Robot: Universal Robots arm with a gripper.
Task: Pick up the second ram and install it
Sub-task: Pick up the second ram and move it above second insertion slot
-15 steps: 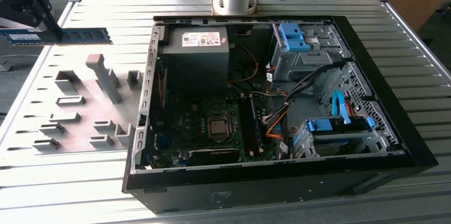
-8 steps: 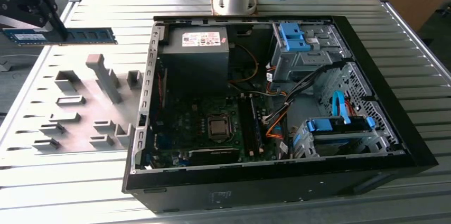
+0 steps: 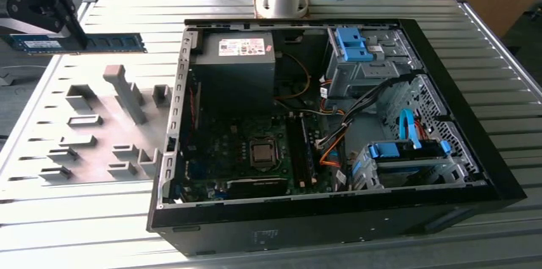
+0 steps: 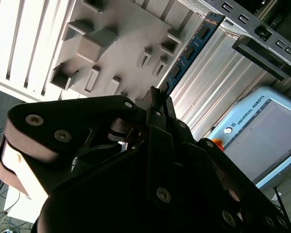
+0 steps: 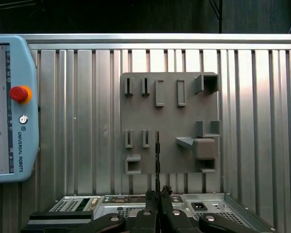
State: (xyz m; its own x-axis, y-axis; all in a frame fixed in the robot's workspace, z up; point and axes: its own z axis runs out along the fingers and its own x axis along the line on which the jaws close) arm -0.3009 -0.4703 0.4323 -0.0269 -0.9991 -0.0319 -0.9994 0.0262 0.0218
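- The memory stick (image 3: 114, 43) hangs level in the air. In the exterior view it sits at about ten o'clock from the open computer case (image 3: 339, 226) and at twelve o'clock from the grey holder plate (image 3: 93, 150).
- The gripper (image 3: 75, 43) is pinched narrow on the stick's flat faces, roughly at mid-length. In the first wrist view the stick (image 5: 157, 155) juts past the fingertips, thin edge on.
- The hold covers only a small patch of smooth board. I judge that a knock or a sharp turn could twist the stick in the fingers, so it would meet its slot skewed.
- The memory slots (image 3: 303, 151) lie deep inside the case, at about four o'clock from the stick. If the stick is carried low, one end could clip the case wall.
- Orange cables (image 3: 332, 145) crowd the slots at three o'clock and could snag an end of the stick or the fingers.
- I cannot tell how the slot latches stand (nor which way the notch faces). Pressing against either could jam or bend the board.
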